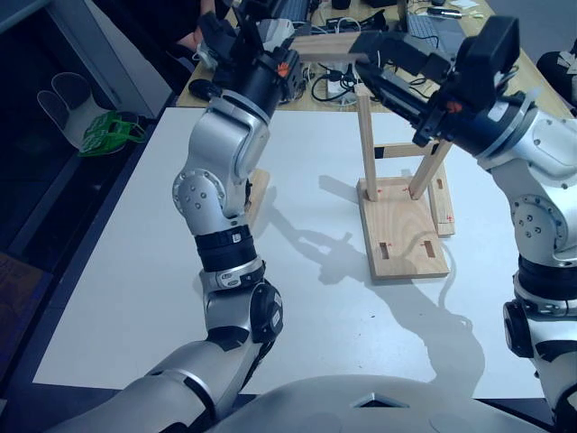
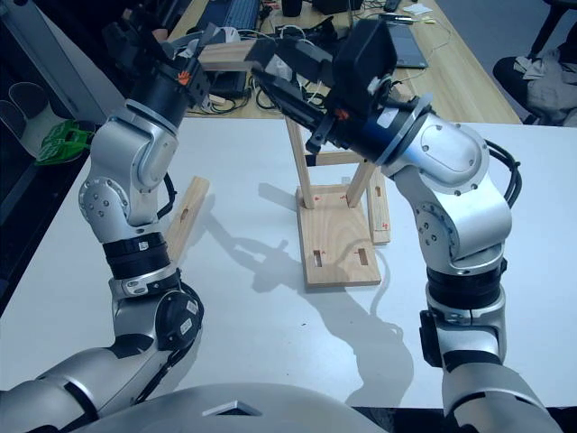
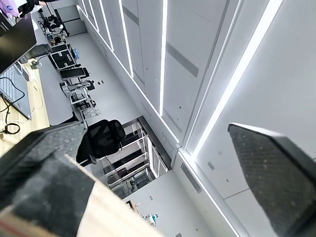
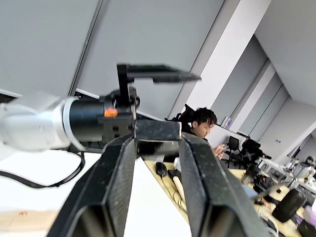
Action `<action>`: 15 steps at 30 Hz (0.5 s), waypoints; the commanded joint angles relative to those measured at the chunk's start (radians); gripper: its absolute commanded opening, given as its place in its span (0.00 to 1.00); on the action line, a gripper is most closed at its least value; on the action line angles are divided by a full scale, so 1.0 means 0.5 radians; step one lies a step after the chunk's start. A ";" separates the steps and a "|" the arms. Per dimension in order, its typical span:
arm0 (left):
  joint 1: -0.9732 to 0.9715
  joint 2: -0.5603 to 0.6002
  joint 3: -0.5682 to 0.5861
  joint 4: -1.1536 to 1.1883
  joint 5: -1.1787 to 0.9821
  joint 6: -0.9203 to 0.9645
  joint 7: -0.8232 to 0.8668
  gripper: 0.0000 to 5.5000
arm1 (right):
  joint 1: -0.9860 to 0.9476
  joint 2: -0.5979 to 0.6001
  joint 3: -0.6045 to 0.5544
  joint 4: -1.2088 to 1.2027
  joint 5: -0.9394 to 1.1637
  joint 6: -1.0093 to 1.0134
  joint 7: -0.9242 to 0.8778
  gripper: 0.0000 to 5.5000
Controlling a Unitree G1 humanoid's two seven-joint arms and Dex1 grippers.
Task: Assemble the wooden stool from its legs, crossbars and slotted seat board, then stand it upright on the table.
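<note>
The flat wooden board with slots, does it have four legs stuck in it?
No, only two pale wooden legs stand in the flat wooden seat board; its two nearer slots are empty.

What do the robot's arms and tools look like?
The left arm and right arm have rounded silver shells, black joint rings and thin black cables. The left tool and right tool are black, each with a small orange mark behind it.
</note>
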 commanded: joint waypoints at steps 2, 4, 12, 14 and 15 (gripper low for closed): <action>-0.017 0.016 -0.037 -0.027 0.002 -0.021 0.014 0.98 | 0.062 -0.033 -0.010 0.103 -0.101 -0.082 0.028 0.23; -0.011 0.012 -0.053 -0.037 -0.004 -0.019 0.021 0.98 | 0.067 -0.022 0.002 0.126 -0.127 -0.111 0.031 0.23; 0.044 -0.017 -0.155 -0.087 0.010 0.005 0.067 0.85 | 0.037 0.039 0.062 0.200 -0.205 -0.199 0.051 0.23; 0.051 -0.021 -0.166 -0.093 0.036 -0.015 0.087 0.78 | 0.033 0.045 0.065 0.208 -0.216 -0.210 0.059 0.23; 0.053 -0.022 -0.169 -0.094 0.056 -0.032 0.096 0.75 | 0.031 0.048 0.064 0.211 -0.220 -0.213 0.062 0.23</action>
